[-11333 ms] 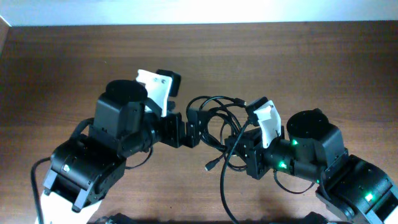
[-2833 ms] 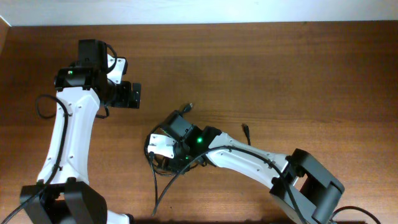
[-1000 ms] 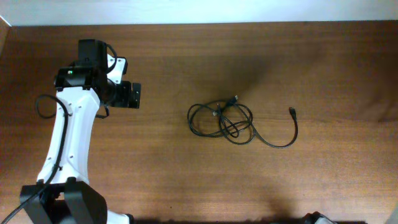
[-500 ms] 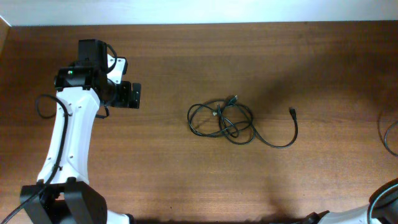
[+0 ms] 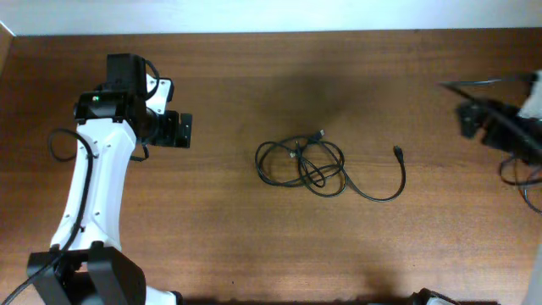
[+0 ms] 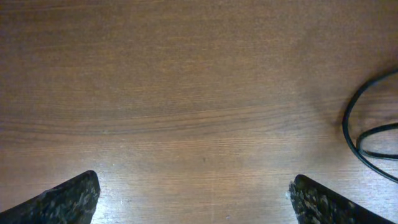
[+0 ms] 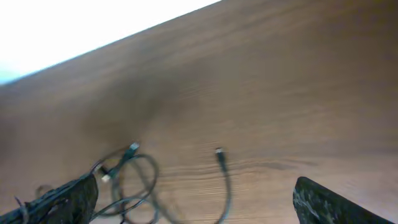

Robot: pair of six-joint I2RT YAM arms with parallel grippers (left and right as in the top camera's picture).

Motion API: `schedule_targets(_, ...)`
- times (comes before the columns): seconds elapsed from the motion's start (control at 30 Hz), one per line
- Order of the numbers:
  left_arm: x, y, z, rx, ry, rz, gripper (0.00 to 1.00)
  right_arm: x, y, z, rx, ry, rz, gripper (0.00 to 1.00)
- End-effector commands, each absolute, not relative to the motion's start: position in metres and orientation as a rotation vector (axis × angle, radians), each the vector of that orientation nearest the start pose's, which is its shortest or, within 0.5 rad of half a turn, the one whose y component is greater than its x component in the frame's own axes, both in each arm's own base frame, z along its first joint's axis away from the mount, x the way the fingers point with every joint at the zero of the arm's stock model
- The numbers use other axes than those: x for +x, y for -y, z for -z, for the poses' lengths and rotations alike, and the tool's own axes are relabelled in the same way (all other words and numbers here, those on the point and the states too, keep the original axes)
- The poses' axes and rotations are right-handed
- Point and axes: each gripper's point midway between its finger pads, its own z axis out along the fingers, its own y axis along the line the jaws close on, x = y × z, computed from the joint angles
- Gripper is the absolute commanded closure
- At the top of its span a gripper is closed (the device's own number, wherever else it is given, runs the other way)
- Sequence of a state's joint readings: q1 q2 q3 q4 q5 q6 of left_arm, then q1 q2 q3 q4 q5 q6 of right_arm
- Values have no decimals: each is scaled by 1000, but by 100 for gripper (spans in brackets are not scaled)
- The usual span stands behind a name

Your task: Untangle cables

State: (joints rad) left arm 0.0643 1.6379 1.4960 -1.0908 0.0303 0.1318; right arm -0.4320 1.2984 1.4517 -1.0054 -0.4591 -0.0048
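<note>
My right end effector (image 5: 476, 119) hung spread and empty by the counter's (image 5: 254, 246) right edge; my left end effector (image 5: 179, 130), also spread, hovered near the left edge. The cables (image 5: 303, 163) lay tangled mid-counter, one plug (image 5: 397, 152) trailing rightward. Best, I judged, to pinch that free tail low and draw it out slowly.

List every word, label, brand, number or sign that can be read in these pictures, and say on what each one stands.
None: no text can be read in any view.
The cables and the wooden table carry no print.
The left arm shows only a green light, no lettering.
The right arm is too blurred to show any label.
</note>
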Motion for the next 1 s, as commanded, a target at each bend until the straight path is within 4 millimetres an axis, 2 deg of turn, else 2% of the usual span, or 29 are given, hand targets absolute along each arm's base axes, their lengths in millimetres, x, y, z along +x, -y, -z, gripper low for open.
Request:
schedule_targets(0.0, 373, -18, -173, 117, -2789, 5, 1, 347, 10, -279, 82, -2387, -449, 1)
schedule_targets(0.03, 373, -18, -173, 117, -2789, 5, 1, 352, -21, -268, -18, -2430, -503, 1)
schedule_targets(0.07, 373, -18, -173, 117, -2789, 5, 1, 354, -44, -257, -89, -2471, -543, 1)
schedule_targets(0.13, 373, -18, -173, 117, -2789, 5, 1, 355, -87, -227, -224, -2566, -613, 1)
schedule_targets(0.17, 373, -18, -173, 117, -2789, 5, 1, 356, -101, -214, -265, -2607, -631, 1)
schedule_targets(0.23, 372, -18, -173, 117, -2789, 5, 1, 353, -142, -168, -412, -2732, -683, 5)
schedule_targets(0.27, 373, -18, -173, 117, -2789, 5, 1, 349, -156, -154, -496, -2759, -691, 10)
schedule_targets(0.33, 373, -18, -173, 117, -2789, 5, 1, 329, -192, -128, -708, -2809, -707, 11)
schedule_targets(0.43, 373, -18, -173, 117, -2789, 5, 1, 295, -223, -122, -966, -2789, -716, 11)
schedule_targets(0.47, 373, -18, -173, 117, -2789, 5, 1, 289, -230, -119, -1002, -2787, -717, 25)
schedule_targets(0.5, 373, -18, -173, 117, -2789, 5, 1, 285, -231, -111, -1023, -2791, -689, 43)
schedule_targets(0.57, 373, -18, -173, 117, -2789, 5, 1, 280, -229, -98, -1034, -2805, -672, 91)
schedule_targets(0.6, 373, -18, -173, 117, -2789, 5, 1, 276, -227, -94, -1034, -2826, -671, 96)
schedule_targets(0.63, 373, -18, -173, 117, -2789, 5, 1, 275, -225, -95, -1021, -2838, -672, 96)
schedule_targets(0.7, 373, -18, -173, 117, -2789, 5, 1, 276, -211, -111, -984, -2876, -614, 96)
schedule_targets(0.77, 373, -18, -173, 117, -2789, 5, 1, 279, -191, -150, -967, -2880, -455, 96)
schedule_targets(0.8, 373, -18, -173, 117, -2789, 5, 1, 281, -188, -166, -963, -2856, -426, 96)
schedule_targets(0.97, 372, -18, -173, 117, -2789, 5, 1, 289, -192, -266, -850, -2626, -457, 96)
